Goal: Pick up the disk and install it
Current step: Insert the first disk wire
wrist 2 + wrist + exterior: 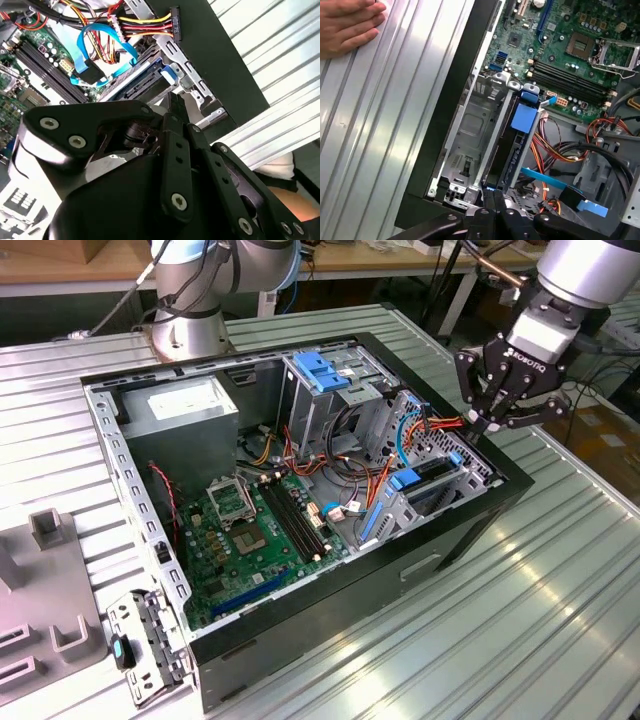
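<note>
The disk [432, 476], dark with bright blue rails, sits on edge in the low drive cage at the open computer case's end on the exterior view's right. Both wrist views show it in that cage, with a blue tab [524, 118] at its inner end and its dark edge [142, 85] between metal walls. My gripper [487, 425] hangs just above the disk's outer end by the case wall. Its fingers are shut with nothing between them. In both wrist views the fingertips [492, 196] [172, 100] are pressed together close over the disk's end. I cannot tell whether they touch it.
The case [470, 530] lies open on a ribbed metal table. Inside are the motherboard [250, 525], a tall cage with a light-blue latch plate [318, 370], and red and orange cables [440, 422]. A person's hand [347, 22] rests on the table beside the case. Grey fixtures [50, 530] stand at the exterior view's left.
</note>
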`<state>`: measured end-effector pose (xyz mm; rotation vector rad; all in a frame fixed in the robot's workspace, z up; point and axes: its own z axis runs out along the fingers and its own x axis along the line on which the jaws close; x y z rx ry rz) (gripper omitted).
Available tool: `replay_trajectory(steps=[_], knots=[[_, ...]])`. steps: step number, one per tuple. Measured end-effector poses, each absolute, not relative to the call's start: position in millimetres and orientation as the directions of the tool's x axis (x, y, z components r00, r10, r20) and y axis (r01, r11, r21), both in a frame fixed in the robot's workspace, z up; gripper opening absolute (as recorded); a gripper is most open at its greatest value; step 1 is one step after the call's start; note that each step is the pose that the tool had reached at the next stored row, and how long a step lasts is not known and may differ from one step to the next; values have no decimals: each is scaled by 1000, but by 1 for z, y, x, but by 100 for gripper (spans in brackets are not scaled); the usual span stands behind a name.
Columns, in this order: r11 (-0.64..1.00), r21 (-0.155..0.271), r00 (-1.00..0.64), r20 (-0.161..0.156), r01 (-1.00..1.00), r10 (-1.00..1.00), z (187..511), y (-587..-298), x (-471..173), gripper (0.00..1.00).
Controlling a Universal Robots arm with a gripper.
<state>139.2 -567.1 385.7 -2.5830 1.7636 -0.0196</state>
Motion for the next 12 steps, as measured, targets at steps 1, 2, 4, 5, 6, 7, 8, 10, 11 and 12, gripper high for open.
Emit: replay_trajectory(steps=[1, 2, 4, 5, 6, 7, 8, 10, 11, 12], knots=[[-376, -19, 376, 3, -926, -927, 386, -567, 139, 11], [-386, -19, 386, 2, -922, -922, 386, -567, 139, 11], [-405, -19, 405, 2, -914, -914, 386, -567, 139, 11], [-414, -19, 414, 2, -910, -910, 386, -567, 139, 11], [-425, -19, 425, 2, -905, -905, 386, -567, 139, 11], [-451, -20, 451, 0, -892, -892, 386, -567, 139, 11], [-470, -20, 470, 0, -883, -883, 386, -567, 139, 11], [-488, -20, 488, 0, -873, -873, 386, -567, 139, 11], [-488, -20, 488, 0, -873, -873, 386, -567, 139, 11], [-488, -20, 488, 0, -873, -873, 386, -567, 139, 11]])
